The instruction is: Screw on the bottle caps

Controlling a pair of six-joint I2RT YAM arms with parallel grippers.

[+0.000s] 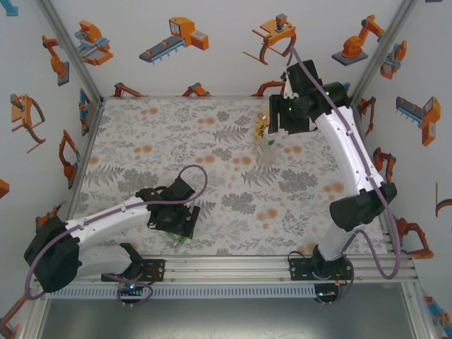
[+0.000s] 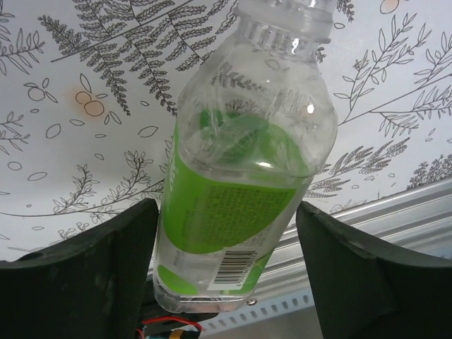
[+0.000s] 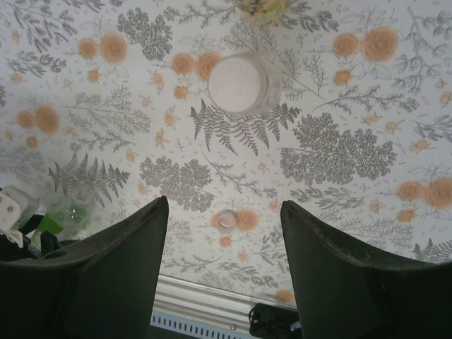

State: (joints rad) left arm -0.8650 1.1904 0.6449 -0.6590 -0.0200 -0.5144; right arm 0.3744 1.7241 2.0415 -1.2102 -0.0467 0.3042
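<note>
The green-labelled bottle [image 2: 233,183] lies on the mat between the fingers of my left gripper [image 2: 226,206]. The left finger rests against its side and a thin gap is left at the right finger, so the gripper is open. From above, this gripper [image 1: 185,224] is low over the bottle [image 1: 180,239] near the front edge. My right gripper [image 3: 224,201] hangs open and empty above the mat. A small pale cap [image 3: 227,220] lies loose below it. Farther off stands a clear bottle with a white top [image 3: 240,83], and the amber bottle [image 3: 261,8] behind it.
The amber bottle [image 1: 263,126] and the clear bottle [image 1: 268,152] stand at the back right, just left of my right gripper [image 1: 284,119]. A metal rail [image 1: 233,267] runs along the table's front edge. Patterned walls close in the back and both sides.
</note>
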